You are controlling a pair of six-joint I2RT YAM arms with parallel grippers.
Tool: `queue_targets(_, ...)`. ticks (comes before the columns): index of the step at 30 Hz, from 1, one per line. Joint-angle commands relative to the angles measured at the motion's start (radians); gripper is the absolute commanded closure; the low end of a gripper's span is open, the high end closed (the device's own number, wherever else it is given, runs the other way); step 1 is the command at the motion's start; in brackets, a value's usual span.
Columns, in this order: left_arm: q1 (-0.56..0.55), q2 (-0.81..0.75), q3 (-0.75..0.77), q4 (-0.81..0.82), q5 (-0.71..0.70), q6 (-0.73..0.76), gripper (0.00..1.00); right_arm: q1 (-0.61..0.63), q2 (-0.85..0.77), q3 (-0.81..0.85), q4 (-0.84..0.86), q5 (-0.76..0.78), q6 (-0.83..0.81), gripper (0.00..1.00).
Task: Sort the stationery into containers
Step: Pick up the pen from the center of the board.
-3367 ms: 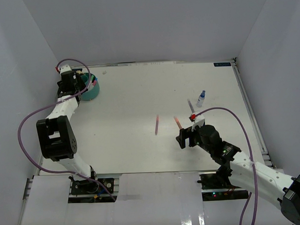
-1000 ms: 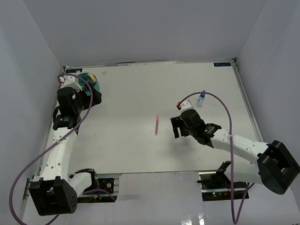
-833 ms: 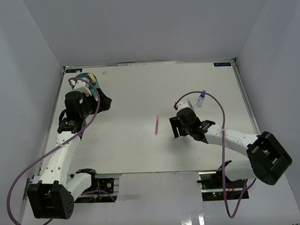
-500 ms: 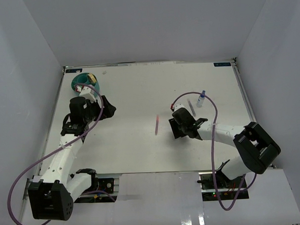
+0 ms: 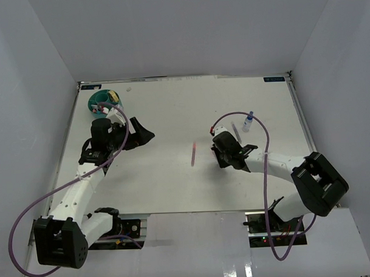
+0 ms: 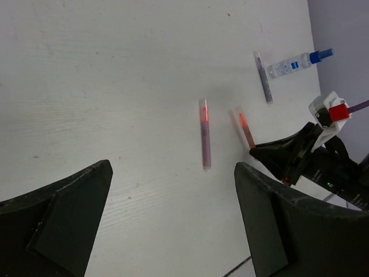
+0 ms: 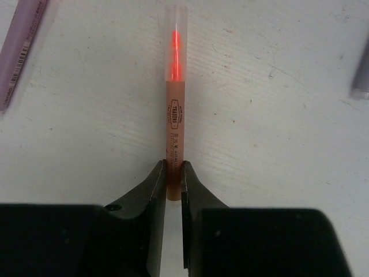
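Round teal organizer (image 5: 97, 102) at the far left corner of the white desk (image 5: 172, 108), with a central tube and divided sections. Cream tape roll (image 5: 113, 95) tucked against its far right side; other contents too small to make out.

Just in front of the organizer, hovering over bare desk: left gripper (image 5: 143, 135), spread wide and holding nothing, pointed toward the middle of the desk.

Near the middle, lying flat: slim pink marker (image 5: 193, 154), pale barrel with a barcode label and a clear cap over a red-pink tip.

Just right of it, also flat on the desk: red marker (image 7: 174, 109), with a tan barrel printed in small lettering and a clear cap over a bright red tip. Right gripper (image 7: 173, 179) pinched tight on the near end of that barrel, one fingertip pressed to each side.

Farther right and back: grey-purple marker (image 5: 235, 131), and near its far end a small clear bottle (image 5: 248, 121) with a blue cap. All three markers and the bottle well apart from the organizer.
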Motion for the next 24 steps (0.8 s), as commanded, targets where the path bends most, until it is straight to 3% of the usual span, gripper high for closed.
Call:
queue_targets(1,-0.030,0.014,0.027,0.045,0.067,-0.106,0.02,-0.006,-0.095,-0.022,-0.003,0.005,-0.021,0.92)
queue_targets(11,-0.262,0.138,0.121,0.187,-0.034,-0.278,0.02,0.000,-0.425,-0.155,0.276,-0.279,-0.047,0.87)
queue_targets(15,-0.374,0.216,0.188,0.226,-0.144,-0.291,0.02,0.002,-0.451,-0.157,0.349,-0.342,-0.044,0.86)
queue_targets(24,-0.527,0.379,0.294,0.269,-0.227,-0.301,0.09,0.006,-0.438,-0.159,0.443,-0.388,-0.007,0.85)
